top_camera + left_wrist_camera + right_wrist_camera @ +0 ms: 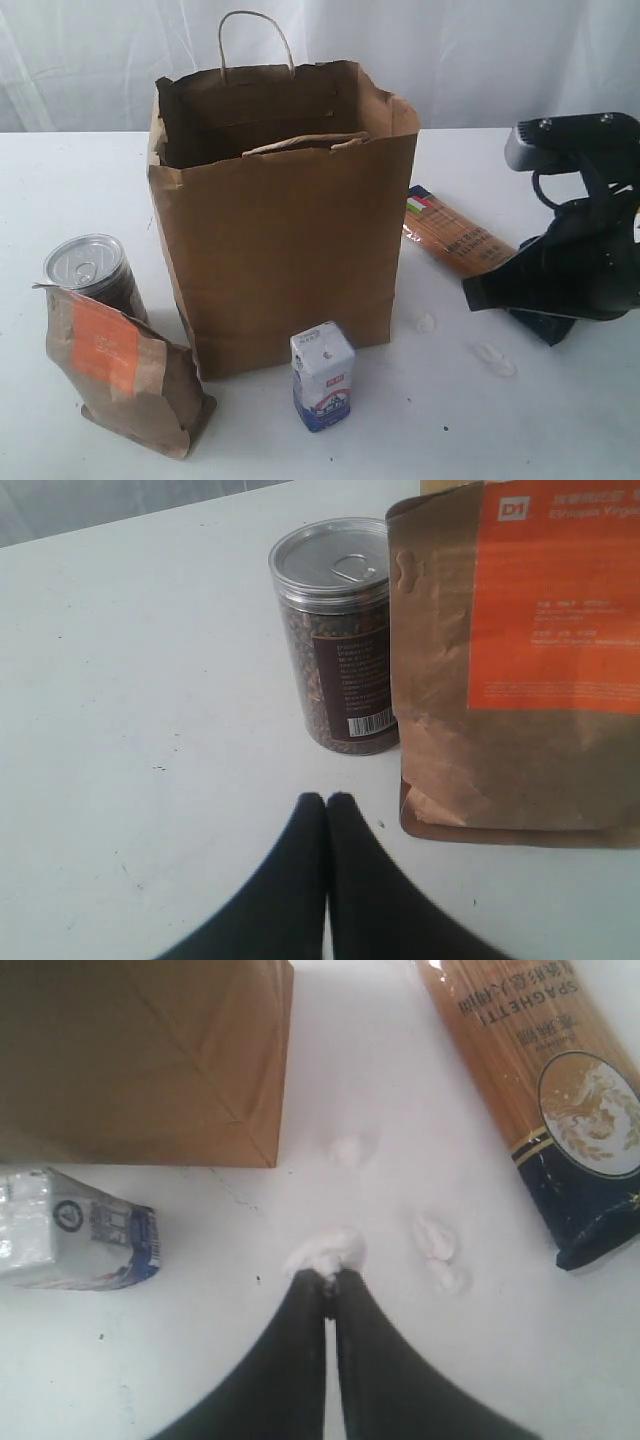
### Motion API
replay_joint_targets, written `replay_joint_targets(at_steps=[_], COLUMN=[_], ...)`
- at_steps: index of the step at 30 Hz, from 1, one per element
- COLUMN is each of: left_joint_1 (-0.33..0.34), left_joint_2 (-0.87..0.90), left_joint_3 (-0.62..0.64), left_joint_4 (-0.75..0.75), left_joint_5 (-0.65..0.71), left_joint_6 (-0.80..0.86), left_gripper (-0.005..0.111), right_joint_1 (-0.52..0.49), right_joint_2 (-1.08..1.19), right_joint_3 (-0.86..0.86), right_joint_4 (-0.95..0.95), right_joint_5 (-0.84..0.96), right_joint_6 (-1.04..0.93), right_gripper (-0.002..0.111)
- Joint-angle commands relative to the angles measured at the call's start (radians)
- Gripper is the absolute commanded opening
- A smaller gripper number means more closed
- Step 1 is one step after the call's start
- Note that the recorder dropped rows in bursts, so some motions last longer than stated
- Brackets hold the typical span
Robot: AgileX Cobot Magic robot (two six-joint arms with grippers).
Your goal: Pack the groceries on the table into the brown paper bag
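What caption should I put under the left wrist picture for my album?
Shut left pincer points toward a silver-topped can standing beside an orange-labelled pouch on the white table.

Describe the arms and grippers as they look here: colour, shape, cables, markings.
The left gripper and the right gripper both show matte black fingers tapering to rounded tips. The right arm is a bulky black shell with a boxy dark module with small screws on top and a black cable looping under it. No markings visible. The left arm is out of view.

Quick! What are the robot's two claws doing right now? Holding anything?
Left gripper: shut, holding nothing.
Right gripper: shut; a white scrap sits at its tips, and whether it is pinched cannot be told.
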Motion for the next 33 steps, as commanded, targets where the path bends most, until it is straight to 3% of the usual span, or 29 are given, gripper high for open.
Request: replay_joint_targets(at_steps=[1, 15, 21, 33], left_joint_1=[0.004, 0.004, 0.004, 0.004], left_joint_2=[-0.004, -0.004, -0.004, -0.004], left_joint_3=[0.004, 0.004, 0.004, 0.004], left_joint_4=[-0.003, -0.003, -0.003, -0.003], left_joint_5=[-0.002, -0.002, -0.002, -0.002], left_joint_6=[0.000, 0.000, 0.000, 0.000], left_gripper=[0.000, 0.000, 0.000, 0.000], right_joint_1=[-0.006, -0.006, -0.006, -0.006], right_joint_2=[-0.032, -0.056, -0.056, 0.065], right_joint_3=[-0.027, -0.284, -0.310, -0.419], right_joint_4=[0.046, 0.088, 0.195, 0.202], right_joint_5=[0.009, 0.057, -0.049, 0.010], right_joint_6=[-0.039, -0.105, -0.144, -0.167], right_gripper=[0.000, 0.000, 0.000, 0.000])
